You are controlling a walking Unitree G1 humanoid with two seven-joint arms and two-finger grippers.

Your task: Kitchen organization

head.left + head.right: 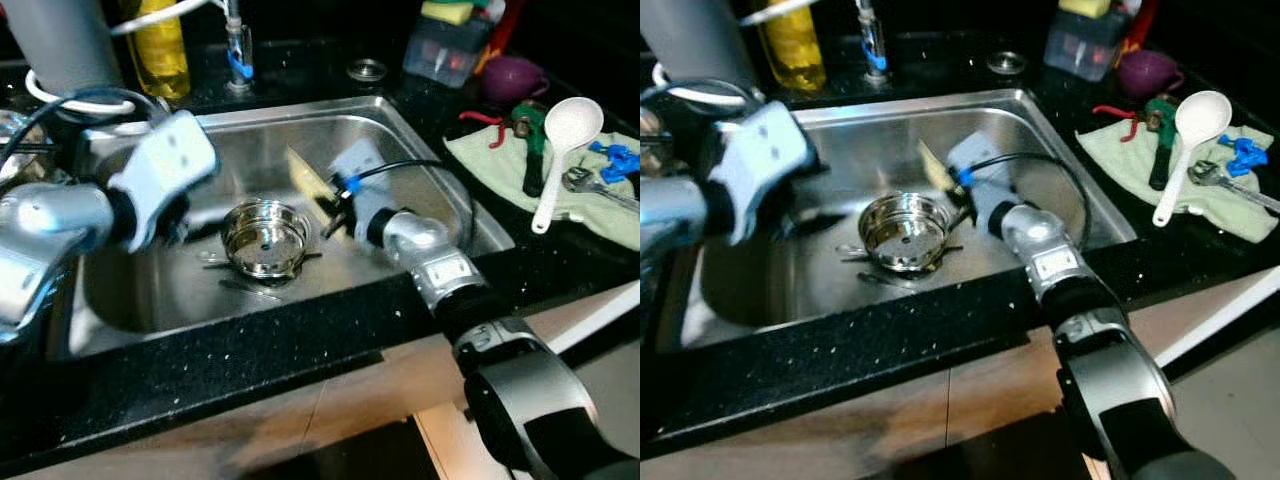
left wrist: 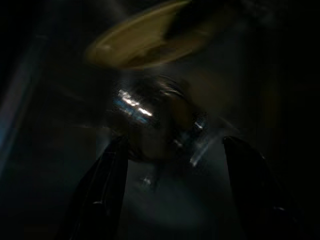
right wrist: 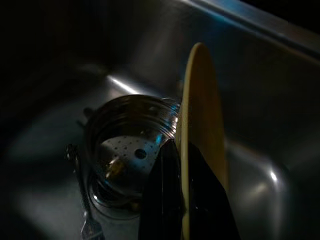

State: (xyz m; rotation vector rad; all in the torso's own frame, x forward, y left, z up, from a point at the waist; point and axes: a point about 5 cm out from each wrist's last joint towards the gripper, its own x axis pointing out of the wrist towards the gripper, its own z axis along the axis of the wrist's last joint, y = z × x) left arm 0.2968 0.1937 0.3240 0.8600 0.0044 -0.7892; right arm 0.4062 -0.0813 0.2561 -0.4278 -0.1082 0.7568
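1. At centre-left of the frame, the left gripper [image 2: 172, 165] is hovering with fingers spread above the round perforated steel bowl [image 1: 264, 236] in the steel sink [image 1: 430, 170].
2. Centre frame, the right gripper [image 3: 182, 195] is pinching the flat pale-yellow plate [image 3: 200, 115] by its rim; it looks light, stiff and probably slippery.

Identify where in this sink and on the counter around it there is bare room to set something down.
Bare patches: the sink floor along its back wall behind the steel strainer bowl, and the black counter strip along the sink's front edge. Crowded: the cloth with tools and white spoon, and the sink's middle, where the right gripper clamps the yellow plate.
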